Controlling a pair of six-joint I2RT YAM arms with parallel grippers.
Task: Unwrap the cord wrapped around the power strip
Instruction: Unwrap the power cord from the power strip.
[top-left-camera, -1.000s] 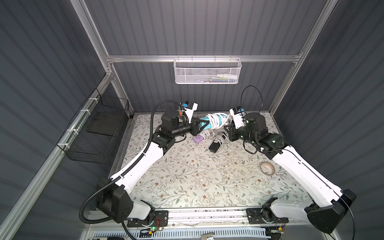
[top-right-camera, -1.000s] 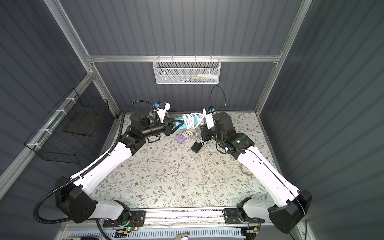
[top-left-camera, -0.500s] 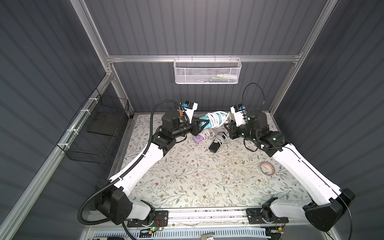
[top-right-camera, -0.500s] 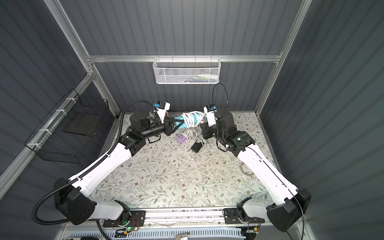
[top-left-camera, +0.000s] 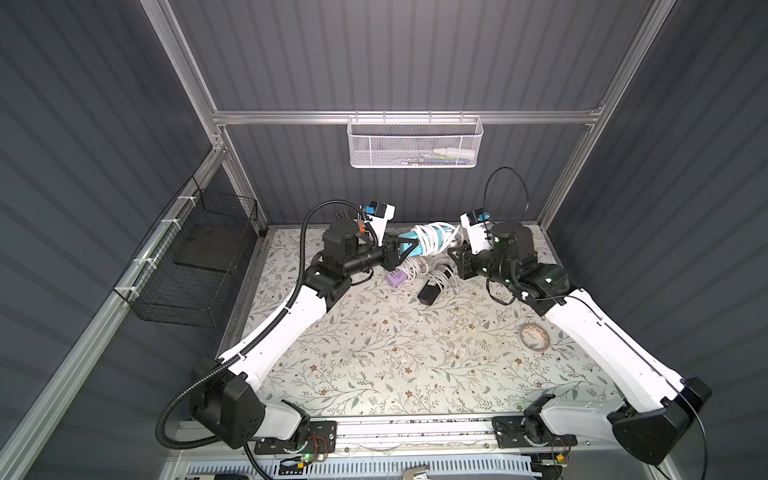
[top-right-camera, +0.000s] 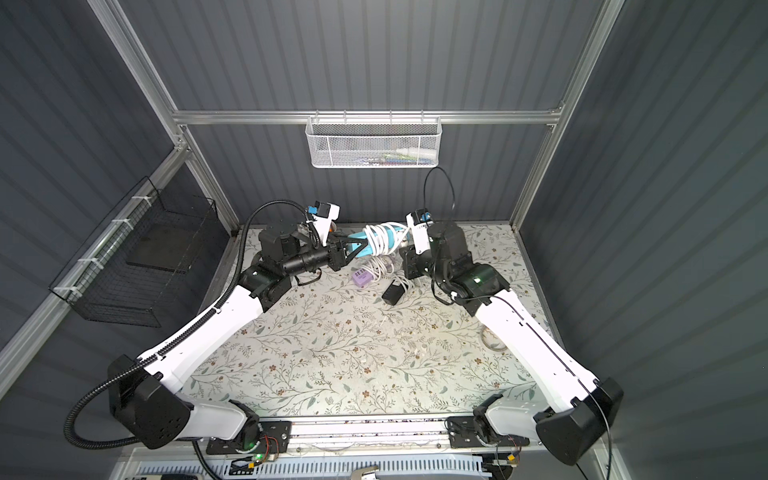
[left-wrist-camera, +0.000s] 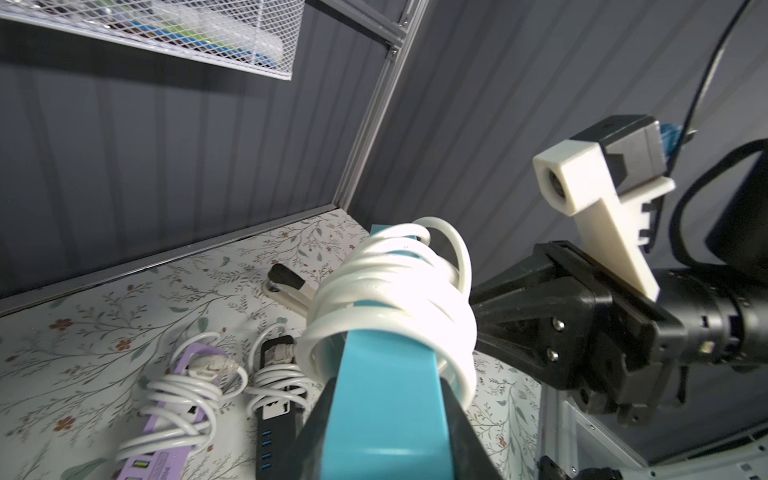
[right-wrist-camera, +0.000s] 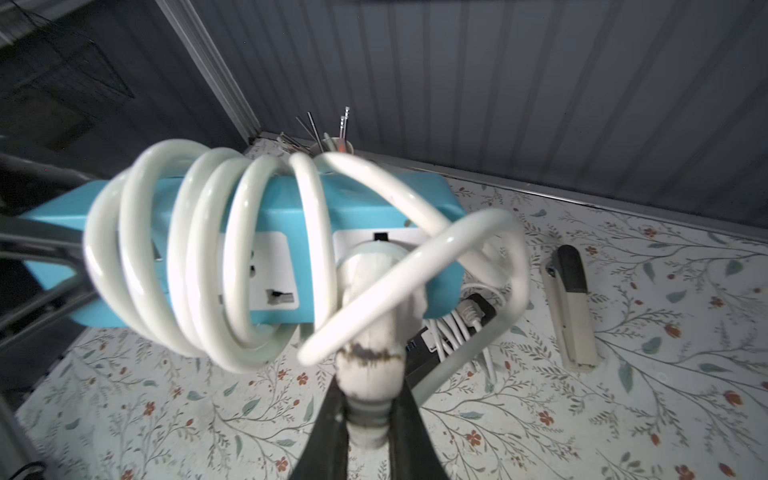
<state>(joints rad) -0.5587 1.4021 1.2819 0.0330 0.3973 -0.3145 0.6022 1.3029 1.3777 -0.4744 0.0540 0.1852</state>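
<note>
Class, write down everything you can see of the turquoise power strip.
A smooth turquoise plastic bar, the power strip has white socket panels on one face. It is held above the floral table, one end clamped in the left gripper. A thick white cord coils around it in several loops; the right gripper pinches the cord's plug near its other end.

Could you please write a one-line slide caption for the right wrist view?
Right gripper shut on the white plug of the cord coiled around the blue power strip.

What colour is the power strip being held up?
Turquoise blue power strip, with white socket panels; shows best in the right wrist view.
</note>
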